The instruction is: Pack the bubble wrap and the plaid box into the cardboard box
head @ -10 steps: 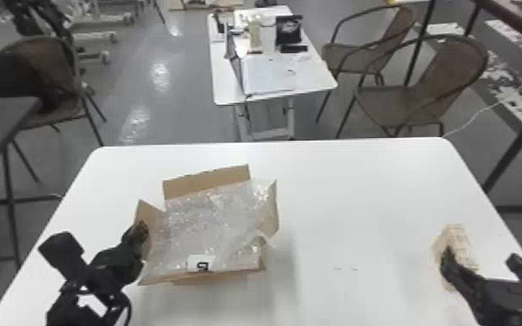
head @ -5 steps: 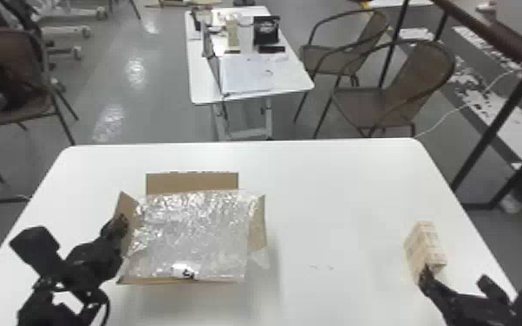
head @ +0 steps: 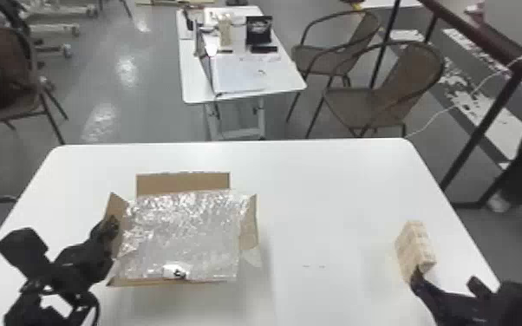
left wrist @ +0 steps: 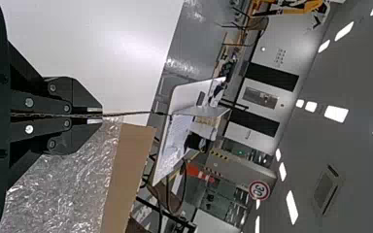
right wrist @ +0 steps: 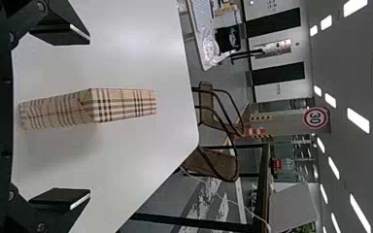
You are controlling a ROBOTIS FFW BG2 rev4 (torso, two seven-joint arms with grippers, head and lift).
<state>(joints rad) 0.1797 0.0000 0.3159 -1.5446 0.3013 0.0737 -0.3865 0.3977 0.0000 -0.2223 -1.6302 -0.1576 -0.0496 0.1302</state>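
Head view: left gripper (head: pixel 112 222) pinches cardboard flap (head: pixel 118 207), right gripper (head: pixel 445 281) angles wide-open toward plaid box (head: pixel 418 248).

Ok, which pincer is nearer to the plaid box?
Right. The right pincer is by the near end of the plaid box; the left pincer grips the left flap of the cardboard box.

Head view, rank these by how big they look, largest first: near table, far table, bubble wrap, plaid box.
1. Near table
2. Bubble wrap and far table, too alike to rank
3. Plaid box
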